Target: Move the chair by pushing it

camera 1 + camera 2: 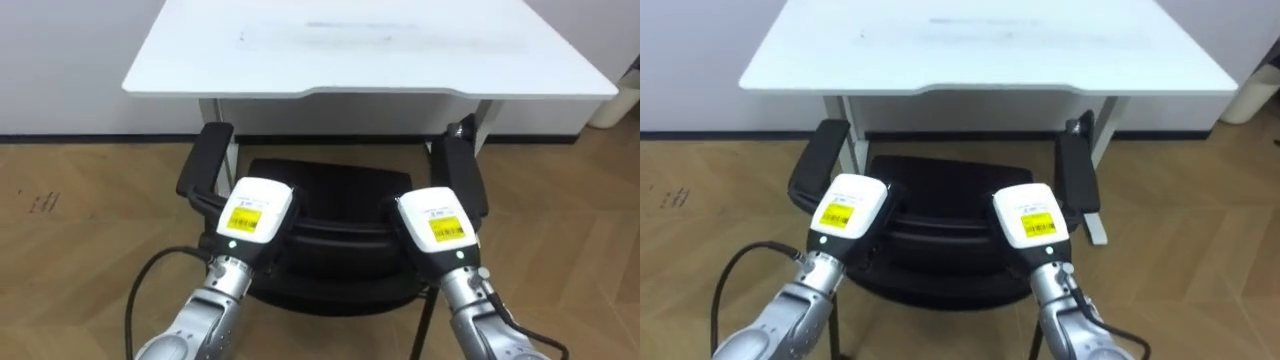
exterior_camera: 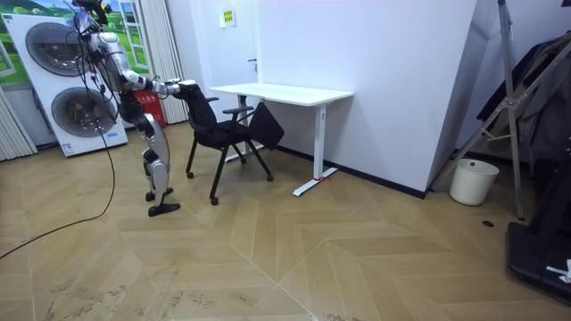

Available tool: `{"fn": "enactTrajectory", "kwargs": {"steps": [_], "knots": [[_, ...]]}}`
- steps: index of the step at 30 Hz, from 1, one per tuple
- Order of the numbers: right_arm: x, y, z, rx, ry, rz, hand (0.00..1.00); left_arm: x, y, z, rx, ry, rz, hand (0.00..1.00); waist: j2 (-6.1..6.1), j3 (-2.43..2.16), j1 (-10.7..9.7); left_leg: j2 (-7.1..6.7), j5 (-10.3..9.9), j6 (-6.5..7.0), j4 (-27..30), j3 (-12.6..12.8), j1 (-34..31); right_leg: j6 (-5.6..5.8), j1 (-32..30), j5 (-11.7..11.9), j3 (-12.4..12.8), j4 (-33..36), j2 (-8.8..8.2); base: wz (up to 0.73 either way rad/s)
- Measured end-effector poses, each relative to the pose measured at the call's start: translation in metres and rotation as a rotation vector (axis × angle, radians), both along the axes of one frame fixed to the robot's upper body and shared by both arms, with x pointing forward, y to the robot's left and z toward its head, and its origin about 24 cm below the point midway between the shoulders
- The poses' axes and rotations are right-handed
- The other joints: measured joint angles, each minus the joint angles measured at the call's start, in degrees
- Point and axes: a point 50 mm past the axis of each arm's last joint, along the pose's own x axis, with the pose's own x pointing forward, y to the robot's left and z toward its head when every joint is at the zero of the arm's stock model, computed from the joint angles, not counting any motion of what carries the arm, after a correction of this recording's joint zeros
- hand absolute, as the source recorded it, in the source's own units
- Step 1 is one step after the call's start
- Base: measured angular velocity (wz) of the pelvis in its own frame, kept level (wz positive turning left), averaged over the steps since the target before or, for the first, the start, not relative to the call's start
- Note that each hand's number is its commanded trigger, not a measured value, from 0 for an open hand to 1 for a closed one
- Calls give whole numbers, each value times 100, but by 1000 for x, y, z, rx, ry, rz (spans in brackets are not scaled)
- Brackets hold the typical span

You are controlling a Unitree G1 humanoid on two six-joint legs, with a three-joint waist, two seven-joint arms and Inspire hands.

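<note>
At the left of the eye views, our left hand [image 1: 250, 215] lies on the top edge of the chair's backrest [image 1: 335, 248]. Its front is hidden over the far side, so we cannot tell whether it grips or only presses. Ahead of it, the left armrest [image 1: 205, 160] reaches toward the desk [image 1: 370, 50]. The chair [image 1: 330, 195] faces the desk squarely, its seat just short of the front edge. To the right, the right armrest [image 1: 462, 172] ends close beside a desk leg [image 1: 484, 118]. Our right hand [image 1: 437, 222] rests on the backrest like the left, and we cannot tell its grip either.

We judge the armrests the main risk. If they stand as high as the desktop, or the chair drifts sideways, one may strike the edge or a leg. Uneven pressure from our hands would swing the chair. Pushing this high could also tip it forward if its feet catch on the floor [image 1: 80, 200].
</note>
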Motion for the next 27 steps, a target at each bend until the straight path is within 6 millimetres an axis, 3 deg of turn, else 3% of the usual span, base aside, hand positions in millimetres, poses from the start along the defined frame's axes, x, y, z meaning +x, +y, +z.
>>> {"fn": "enactTrajectory", "kwargs": {"steps": [4, 9, 14, 17, 27], "knots": [[-1, -1, -1, -2, -1, -5, 100, 2, -1, 1, -5, 14, -6, 100, -4, 20, 46, -188, -112, 161, -16, 31, 81, 143, -6, -68, -13, 159, -195, 1], [3, 2, 2, 6, -19, -6, 100, 6, 2, 5, 3, 0, -11, 100, 125, 68, 154, -188, -134, 241, 15, 29, -45, 287, 107, 191, -47, -344, -124, 1], [8, 10, 4, 23, -45, 10, 100, 7, 7, 7, 1, -29, 1, 100, 167, 69, 198, -228, -72, 349, -132, -53, -66, 422, 385, 531, -74, -977, -62, 10], [8, 10, 4, 15, -51, 13, 100, 8, 8, 8, -3, -39, 6, 100, 164, 70, 79, -310, -56, 386, -178, -166, -78, 471, 475, 600, -160, -1129, -85, 16], [9, 12, 8, 9, -51, 17, 100, 8, 8, 8, -8, -35, 17, 100, 232, 60, 8, -315, -49, 381, -238, -231, -71, 461, 496, 624, -227, -1194, -77, 3]]}}
